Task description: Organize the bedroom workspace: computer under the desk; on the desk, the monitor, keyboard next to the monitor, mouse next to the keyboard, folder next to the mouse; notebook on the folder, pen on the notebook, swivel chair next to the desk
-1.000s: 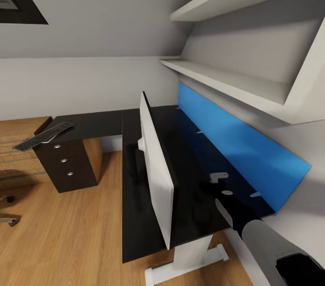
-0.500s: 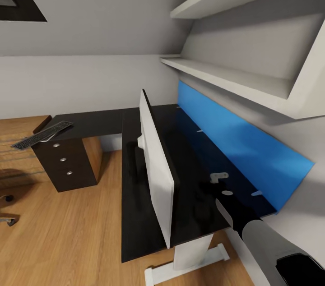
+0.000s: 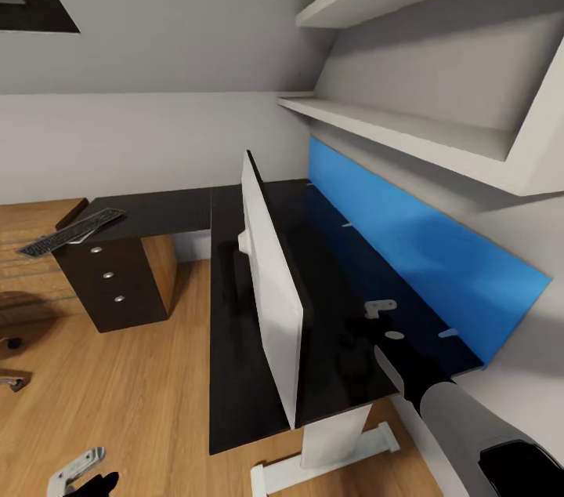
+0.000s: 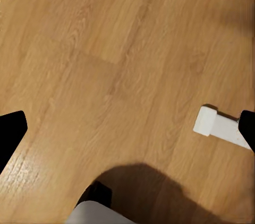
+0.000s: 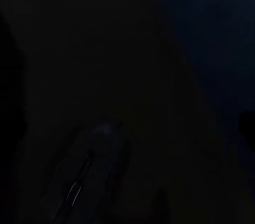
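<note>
Over the black bench, the head camera finds the monitor standing upright on the long wing, seen almost edge-on, white back toward the room. Its long axis runs along that wing, parallel to the blue wall panel. The right arm reaches in in front of the screen, between monitor and panel, and the right hand hangs low over the glossy top just beside the screen's front. The right wrist view is nearly black, with a faint rounded shape that might be the mouse, but that cannot be told for sure. Whether the right hand is released or clenched cannot be told either.

Far off on the short wing lies the keyboard, above the drawer unit, one end overhanging the edge, its length slanting toward the monitor. The left hand is nearer to it, hanging low over the wood floor with fingers spread wide, grasping nothing. A white desk foot shows beside it. Bringing the keyboard over looks like a left-arm job.
</note>
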